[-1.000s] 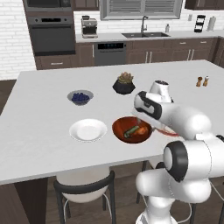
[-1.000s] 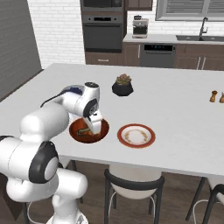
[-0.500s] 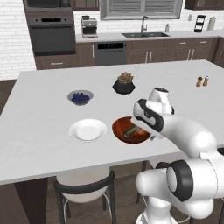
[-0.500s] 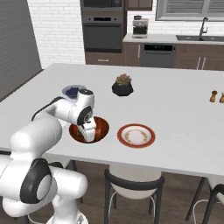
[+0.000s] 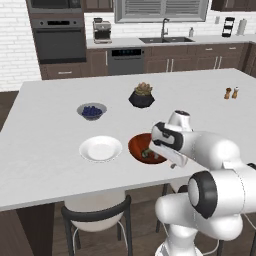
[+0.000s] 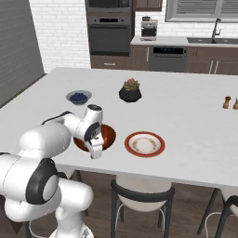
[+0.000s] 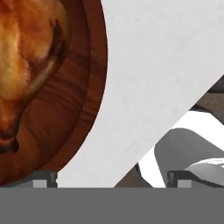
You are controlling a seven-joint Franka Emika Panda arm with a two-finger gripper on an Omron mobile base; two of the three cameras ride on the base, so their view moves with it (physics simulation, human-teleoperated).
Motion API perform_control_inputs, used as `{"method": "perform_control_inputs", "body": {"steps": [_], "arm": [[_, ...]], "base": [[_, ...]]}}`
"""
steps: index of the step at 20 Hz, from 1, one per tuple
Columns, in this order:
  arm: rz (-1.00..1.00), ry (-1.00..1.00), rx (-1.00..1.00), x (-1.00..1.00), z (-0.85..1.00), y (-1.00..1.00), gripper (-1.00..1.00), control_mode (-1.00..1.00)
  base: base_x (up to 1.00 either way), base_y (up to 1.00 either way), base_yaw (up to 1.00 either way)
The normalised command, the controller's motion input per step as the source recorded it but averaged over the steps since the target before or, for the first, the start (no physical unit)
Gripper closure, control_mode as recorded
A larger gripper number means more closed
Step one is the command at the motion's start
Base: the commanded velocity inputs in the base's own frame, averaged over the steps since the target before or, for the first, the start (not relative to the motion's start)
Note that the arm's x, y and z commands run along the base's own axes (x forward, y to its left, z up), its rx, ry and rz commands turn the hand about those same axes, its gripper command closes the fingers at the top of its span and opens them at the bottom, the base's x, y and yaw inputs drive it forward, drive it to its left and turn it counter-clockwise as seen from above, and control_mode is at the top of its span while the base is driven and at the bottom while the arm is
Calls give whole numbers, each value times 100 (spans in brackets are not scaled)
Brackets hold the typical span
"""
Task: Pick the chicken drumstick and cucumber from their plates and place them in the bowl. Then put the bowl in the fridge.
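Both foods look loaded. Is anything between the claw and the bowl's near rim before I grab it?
Nothing visible. In the hand view the claw straddles bare counter just beside the bowl rim, fingertips spread. The chicken drumstick lies inside the bowl, clear of the rim.

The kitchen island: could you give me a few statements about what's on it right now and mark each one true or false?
1. The chicken drumstick lies inside the brown bowl. True.
2. The white plate has a cucumber on it. False: that plate is bare.
3. The red-rimmed plate sits right beside the bowl. True.
4. The gripper is clamped on the drumstick. False: its fingertips stand wide apart at the bowl's rim, holding nothing.
5. The small bowl of blueberries is stacked on the white plate. False: it stands apart on the counter, farther back.
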Motion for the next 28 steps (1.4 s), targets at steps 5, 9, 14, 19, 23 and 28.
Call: {"method": "perform_control_inputs", "body": {"steps": [5, 9, 14, 19, 23, 28], "arm": [[0, 0, 0, 15, -26, 0, -100, -100], [0, 0, 0, 23, -21, 0, -100, -100], [0, 0, 0, 17, -7, 0, -100, -100], [0, 0, 0, 14, 0, 0, -100, -100], [0, -2, 0, 15, -1, 0, -100, -100], [0, -7, 0, 11, -8, 0, -100, -100]], "base": [[0, 0, 0], [0, 0, 0], [0, 0, 0], [0, 0, 0], [0, 0, 0], [0, 0, 0]]}}
